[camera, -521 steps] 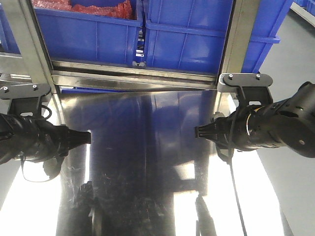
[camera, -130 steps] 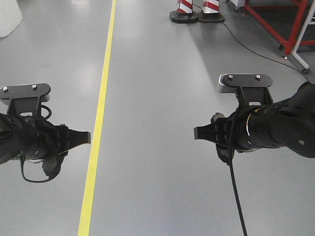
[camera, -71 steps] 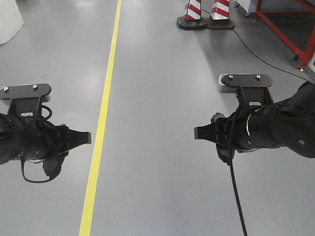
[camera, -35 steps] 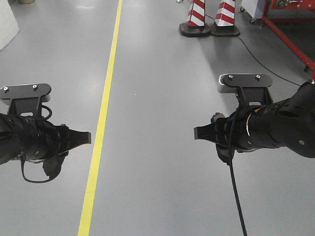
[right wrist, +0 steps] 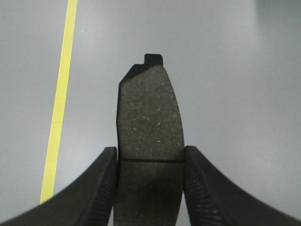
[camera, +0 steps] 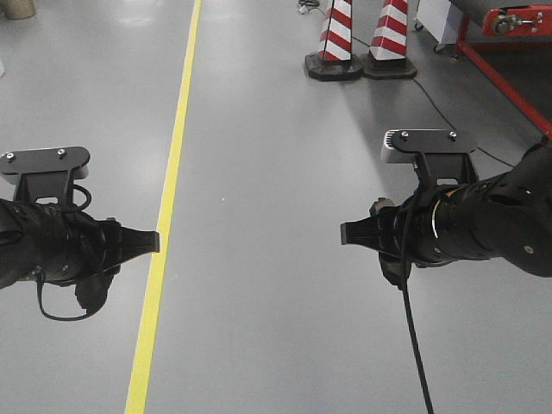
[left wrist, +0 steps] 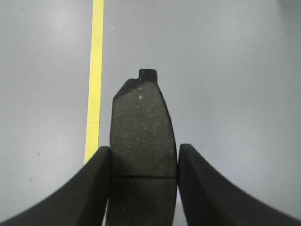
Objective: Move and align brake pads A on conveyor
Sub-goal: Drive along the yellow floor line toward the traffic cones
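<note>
Nearing striped cones (camera: pixel 358 39), pads (left wrist: pixel 141 141) clamped.

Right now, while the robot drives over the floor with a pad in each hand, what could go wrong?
1. Each brake pad is pinched around its middle, both ends sticking out; a jolt might slip it loose.
2. No conveyor is in view, so a dropped pad would hit the bare floor.
3. The striped cones and a floor cable lie ahead on the right.

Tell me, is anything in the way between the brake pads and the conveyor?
Can't tell, because no conveyor shows in any view. Each gripper is shut on a brake pad: the left gripper holds the left pad, the right gripper the right pad. Ahead is bare grey floor, a yellow line, striped cones, a floor cable and a red metal frame.
</note>
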